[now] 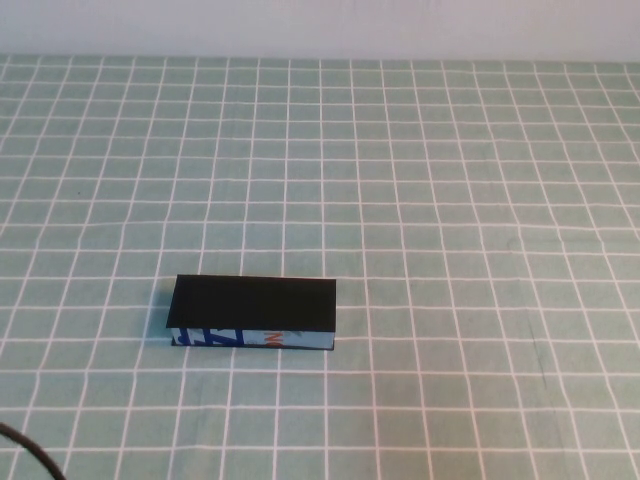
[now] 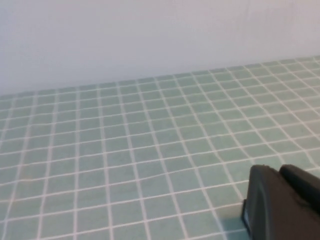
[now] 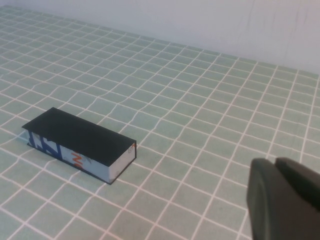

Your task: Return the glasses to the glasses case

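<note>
In the high view the glasses case (image 1: 252, 313) lies lid-down-shut at about seven o'clock from the table's (image 1: 480, 200) centre; the glasses are nowhere visible, so they may already be inside, and neither arm appears. The left wrist view shows the left gripper (image 2: 282, 202) above bare cloth, its jaw state impossible to tell. In the right wrist view the right gripper (image 3: 282, 200) hangs well apart from the case (image 3: 82, 144), jaws likewise unreadable.

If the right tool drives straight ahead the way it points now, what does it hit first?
Probably nothing but cloth: the right tool aims past the closed case, which lies off to one side, over bare tablecloth toward the wall. Depth is unclear. The left tool is parked elsewhere.
</note>
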Available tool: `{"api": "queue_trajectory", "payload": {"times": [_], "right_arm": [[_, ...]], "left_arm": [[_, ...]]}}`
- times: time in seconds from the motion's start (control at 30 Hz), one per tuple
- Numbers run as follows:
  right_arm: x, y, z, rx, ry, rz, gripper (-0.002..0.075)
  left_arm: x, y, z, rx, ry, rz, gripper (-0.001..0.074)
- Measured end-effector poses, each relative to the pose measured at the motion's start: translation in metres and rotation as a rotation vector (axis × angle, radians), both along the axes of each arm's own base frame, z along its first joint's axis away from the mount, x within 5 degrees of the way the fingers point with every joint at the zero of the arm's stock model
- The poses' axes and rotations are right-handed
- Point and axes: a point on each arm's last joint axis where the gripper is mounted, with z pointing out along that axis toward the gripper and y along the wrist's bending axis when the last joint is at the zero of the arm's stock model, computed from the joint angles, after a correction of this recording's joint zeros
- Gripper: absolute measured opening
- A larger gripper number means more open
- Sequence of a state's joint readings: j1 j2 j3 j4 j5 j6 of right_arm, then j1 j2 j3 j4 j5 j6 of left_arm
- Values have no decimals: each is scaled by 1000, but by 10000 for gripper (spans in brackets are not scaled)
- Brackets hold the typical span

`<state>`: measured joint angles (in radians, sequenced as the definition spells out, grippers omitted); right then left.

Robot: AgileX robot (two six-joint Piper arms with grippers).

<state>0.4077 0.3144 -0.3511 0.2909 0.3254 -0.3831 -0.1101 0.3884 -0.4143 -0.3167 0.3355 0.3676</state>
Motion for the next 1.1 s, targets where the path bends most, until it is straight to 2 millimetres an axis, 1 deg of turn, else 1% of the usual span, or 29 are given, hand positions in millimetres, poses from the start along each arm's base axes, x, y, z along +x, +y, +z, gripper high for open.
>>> {"api": "queue_trajectory", "payload": {"times": [0.07,0.17,0.3,0.4,0.47,0.6,1.1], "right_arm": [[0,0,0,0,0,0,-13],[0,0,0,2,1,0,-13],[0,0,0,2,1,0,-13],[0,0,0,2,1,0,-13],[0,0,0,3,1,0,-13],[0,0,0,3,1,0,-13],[0,0,0,3,1,0,-13]], "left_arm": [[-6,5,-12,-43,-22,54,1],[-15,11,-38,-65,-43,118,1],[-25,14,-78,-55,-30,139,2],[-30,15,-104,-57,-24,142,1],[-31,15,-114,-65,-3,145,1],[-34,16,-123,-70,80,155,1],[-34,16,-124,-74,87,156,2]]}}
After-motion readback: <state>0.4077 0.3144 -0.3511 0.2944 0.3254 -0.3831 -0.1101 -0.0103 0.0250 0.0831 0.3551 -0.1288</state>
